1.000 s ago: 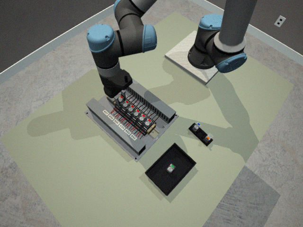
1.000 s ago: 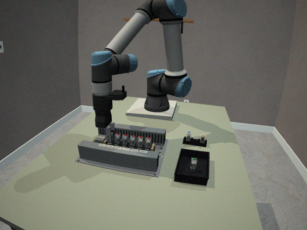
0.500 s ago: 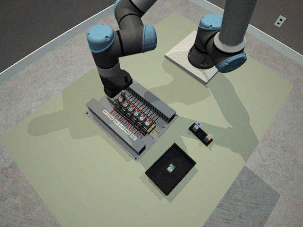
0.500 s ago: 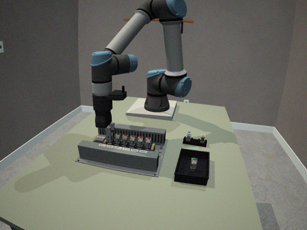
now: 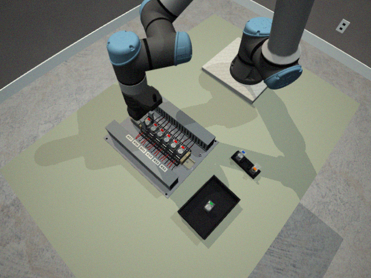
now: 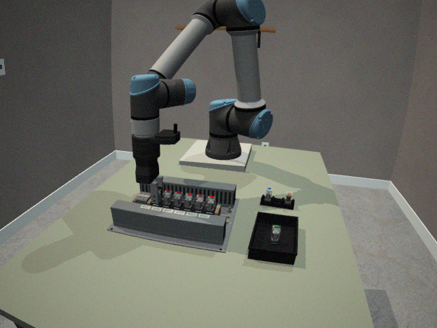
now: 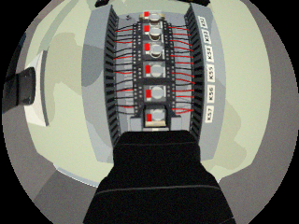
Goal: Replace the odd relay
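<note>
The work is far along, as I judge it. The pulled relay [image 5: 209, 205], the one with a green button, lies in the black tray [image 5: 196, 193] at the lower middle of the top view, apart from the walls. On the small spare holder [image 5: 247, 164] to the right of the panel [image 5: 134, 152] only a blue-button spare [image 5: 239, 155] and an orange-button spare [image 5: 255, 168] stand, with a free place between them.

The tool [image 5: 146, 120] stands upright over the upper left end of the relay row and is pinching the red-button spare [image 7: 155, 118], which sits in the end socket. All six relays in the row show red buttons, and in the wrist view the button of the held one is on the same side as the others, so the direction looks correct.

The remaining steps seem few: to make sure that the spare is pressed fully down, then to spread the fingers and lift away. From the side view its top is hidden behind a finger, so I cannot tell if it is already level with its neighbours. Only spring contacts hold it, so I think a straight, slow release matters, without dragging it upward or tilting it.
</note>
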{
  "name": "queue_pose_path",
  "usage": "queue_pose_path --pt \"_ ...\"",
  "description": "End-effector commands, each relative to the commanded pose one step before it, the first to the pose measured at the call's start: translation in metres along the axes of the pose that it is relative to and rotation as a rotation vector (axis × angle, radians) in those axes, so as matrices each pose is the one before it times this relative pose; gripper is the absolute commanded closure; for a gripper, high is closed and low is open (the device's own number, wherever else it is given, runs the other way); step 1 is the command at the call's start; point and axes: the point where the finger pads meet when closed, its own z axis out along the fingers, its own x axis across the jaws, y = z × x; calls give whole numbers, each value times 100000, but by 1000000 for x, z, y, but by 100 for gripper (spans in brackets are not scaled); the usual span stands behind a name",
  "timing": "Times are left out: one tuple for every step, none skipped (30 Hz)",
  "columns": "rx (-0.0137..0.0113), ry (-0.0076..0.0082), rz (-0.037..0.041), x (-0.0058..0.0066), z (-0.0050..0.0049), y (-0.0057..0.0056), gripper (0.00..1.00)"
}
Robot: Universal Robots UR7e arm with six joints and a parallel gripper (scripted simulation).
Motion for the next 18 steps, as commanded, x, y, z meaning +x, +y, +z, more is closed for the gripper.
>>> queue_pose_path --pt "34 104 24 393 1256 -49 100" --pt "0 0 0 0 0 0 100" --pt "0 0 0 0 0 0 100" --pt "0 0 0 0 0 0 100" --pt "0 0 0 0 0 0 100" --pt "0 0 0 0 0 0 100" --pt "0 0 0 0 0 0 100" --pt "0 0 0 0 0 0 100" --pt "-112 34 -21 5 -820 294 0" --pt "0 0 0 0 0 0 0" --pt "0 0 0 0 0 0 0" --pt "0 0 0 0 0 0 0" --pt "0 0 0 0 0 0 0" --pt "0 0 0 0 0 0 0" --pt "0 0 0 0 0 0 0" --pt "0 0 0 0 0 0 0" --pt "0 0 0 0 0 0 0" --pt "0 0 0 0 0 0 0"
